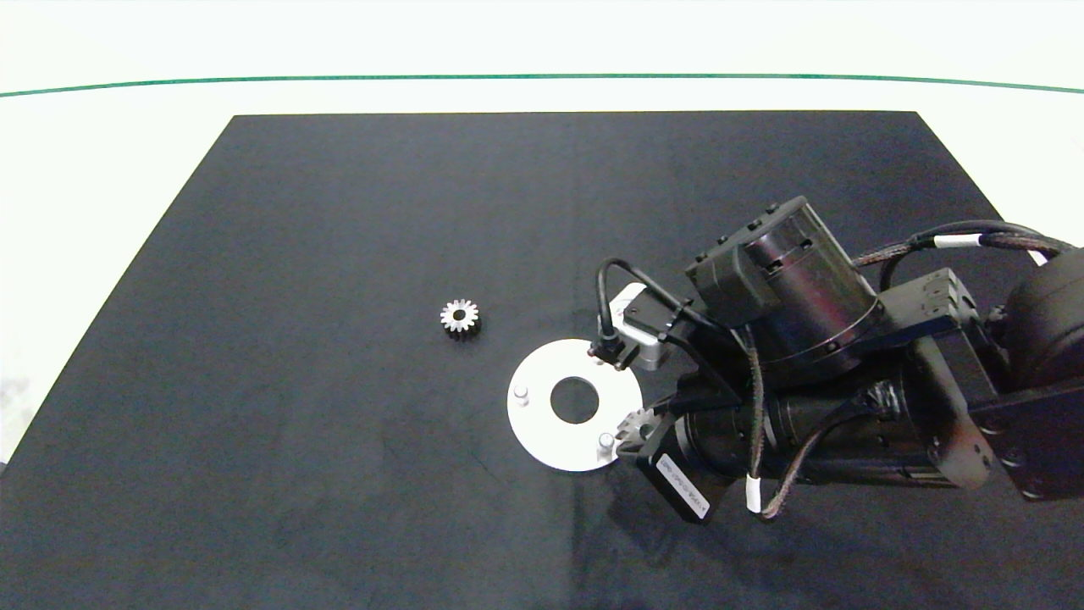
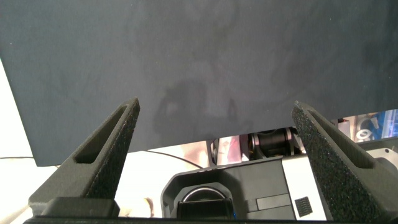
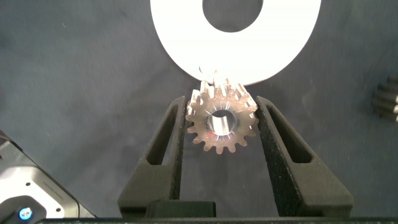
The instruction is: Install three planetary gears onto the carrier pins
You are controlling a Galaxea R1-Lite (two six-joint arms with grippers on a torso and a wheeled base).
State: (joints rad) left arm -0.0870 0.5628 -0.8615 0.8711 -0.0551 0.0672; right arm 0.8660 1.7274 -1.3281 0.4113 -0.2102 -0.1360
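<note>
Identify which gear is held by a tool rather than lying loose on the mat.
The gear clamped in the right tool, at the white disc's edge. The other visible gear lies free on the black mat, away from the disc.

Right gripper (image 3: pixel 222 124) fingers clamped, left gripper (image 2: pixel 214 134) fingers spread, seemingly parked

Silvery gear (image 3: pixel 222 122) near white-disc pin (image 3: pixel 210 77)
</note>
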